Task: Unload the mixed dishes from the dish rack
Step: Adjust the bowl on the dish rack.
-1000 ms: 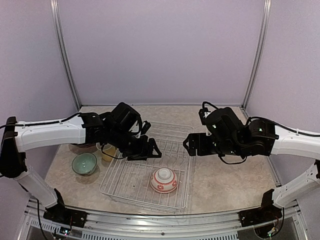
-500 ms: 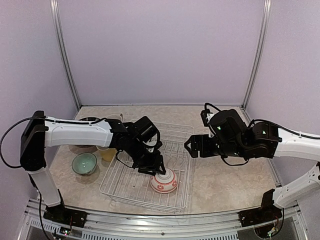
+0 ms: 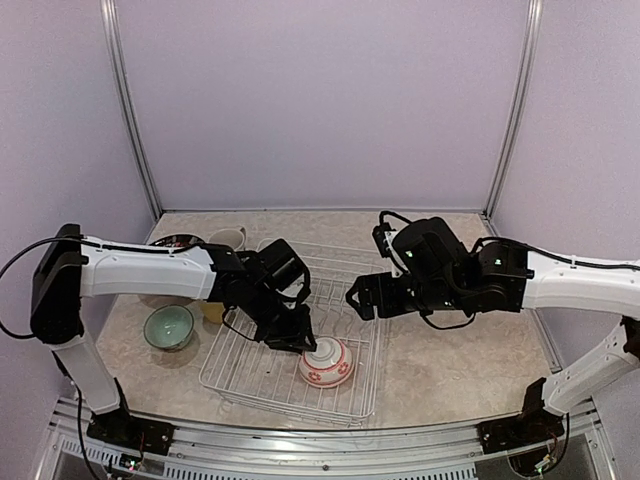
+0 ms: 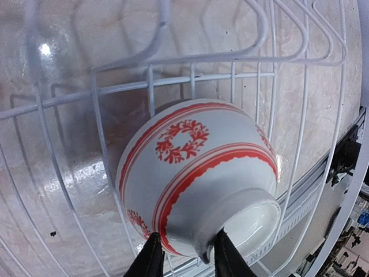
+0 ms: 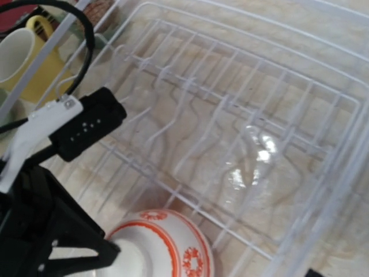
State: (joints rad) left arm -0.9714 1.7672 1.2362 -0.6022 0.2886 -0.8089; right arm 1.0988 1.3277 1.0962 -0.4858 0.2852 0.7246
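Left gripper point(image 4: 185, 257): jaws narrowly apart, one either side of the foot ring of the upturned red-and-white bowl point(image 4: 196, 167); a firm clamp cannot be confirmed. The bowl sits near right in the dish rack point(image 3: 250, 368). Right gripper point(image 3: 358, 300): jaws apart, above the rack's right side

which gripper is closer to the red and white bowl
Left. The left gripper straddles the upturned bowl's foot rim; the right gripper hangs above the rack's right side, clear of the bowl.
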